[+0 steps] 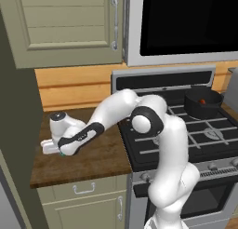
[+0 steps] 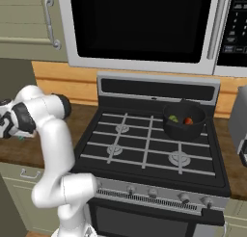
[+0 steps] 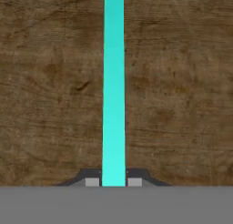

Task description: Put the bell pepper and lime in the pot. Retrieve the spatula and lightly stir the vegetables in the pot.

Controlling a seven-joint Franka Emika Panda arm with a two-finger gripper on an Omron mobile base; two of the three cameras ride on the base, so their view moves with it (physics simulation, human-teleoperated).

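Observation:
The spatula's teal handle [image 3: 113,82] runs straight up the hand view over the brown wooden counter [image 3: 45,82]; its blade is out of view. My gripper [image 3: 113,182] is shut on the handle, with a light grey finger pad [image 3: 92,182] pressed against each side. In the left base view the gripper [image 1: 60,151] is low over the counter left of the stove, with a speck of teal beneath it. The black pot [image 2: 183,121] stands on the back right burner. Inside it lie the green lime [image 2: 173,118] and the red-orange bell pepper [image 2: 188,121]. The pot [image 1: 203,102] and pepper [image 1: 202,101] also show in the left base view.
The black stove [image 2: 144,144] with its grates lies between the counter and the pot. A microwave [image 2: 144,24] hangs above it and a cabinet [image 1: 65,23] hangs over the counter. A wall [image 1: 14,130] closes off the counter's left end.

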